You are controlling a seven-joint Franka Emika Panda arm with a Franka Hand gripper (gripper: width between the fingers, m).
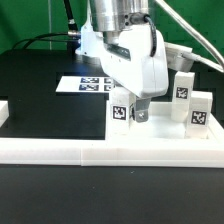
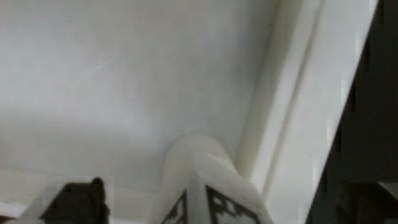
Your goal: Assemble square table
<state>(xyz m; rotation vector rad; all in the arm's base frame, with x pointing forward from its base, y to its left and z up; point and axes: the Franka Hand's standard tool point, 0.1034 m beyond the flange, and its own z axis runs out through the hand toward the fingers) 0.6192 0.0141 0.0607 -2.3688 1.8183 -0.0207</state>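
Note:
The square table's white tabletop (image 1: 165, 128) lies flat behind the front rail. Three white tagged legs show in the exterior view: one (image 1: 121, 108) stands upright at my gripper, the two others (image 1: 183, 87) (image 1: 200, 109) stand toward the exterior view's right. My gripper (image 1: 133, 113) hangs low over the tabletop, straddling the first leg. In the wrist view that leg (image 2: 205, 185) rises between the dark fingers (image 2: 75, 203), with a gap on each side. My gripper (image 2: 228, 208) is open and holds nothing. The tabletop (image 2: 125, 90) and its raised rim (image 2: 294, 110) fill the rest of the wrist view.
A long white border rail (image 1: 110, 153) runs along the front, with a short piece (image 1: 4, 110) at the exterior view's left. The marker board (image 1: 92, 83) lies on the black table behind the arm. Cables hang at the back.

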